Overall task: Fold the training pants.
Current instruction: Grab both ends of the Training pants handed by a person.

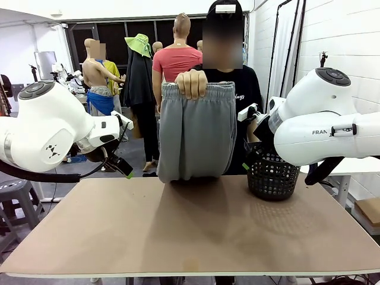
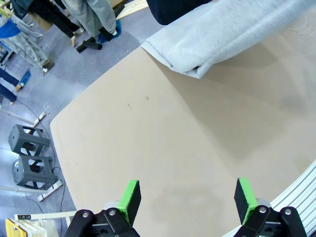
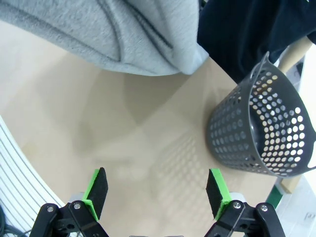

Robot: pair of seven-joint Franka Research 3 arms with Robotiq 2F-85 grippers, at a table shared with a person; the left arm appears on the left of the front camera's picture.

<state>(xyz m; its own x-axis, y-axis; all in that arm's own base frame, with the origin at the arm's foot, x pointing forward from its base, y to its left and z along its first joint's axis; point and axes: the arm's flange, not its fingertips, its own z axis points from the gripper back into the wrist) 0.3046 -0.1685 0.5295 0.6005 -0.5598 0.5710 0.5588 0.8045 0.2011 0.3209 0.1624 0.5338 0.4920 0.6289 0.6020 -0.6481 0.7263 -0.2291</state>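
The brown bench (image 1: 178, 237) lies flat in front of me. At its far side a person's hand (image 1: 191, 84) holds the training pants (image 1: 196, 133) up by the waistband. They hang down and their bottom end touches the bench. A black basket (image 1: 272, 175) stands just beside them, on my right. My left jaws are spread wide, with nothing in them. My right jaws are spread wide too, near the basket.

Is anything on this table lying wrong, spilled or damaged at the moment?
Nothing stands out. The training pants hang from the person's hand, their lower end touching the table. The basket stands upright.
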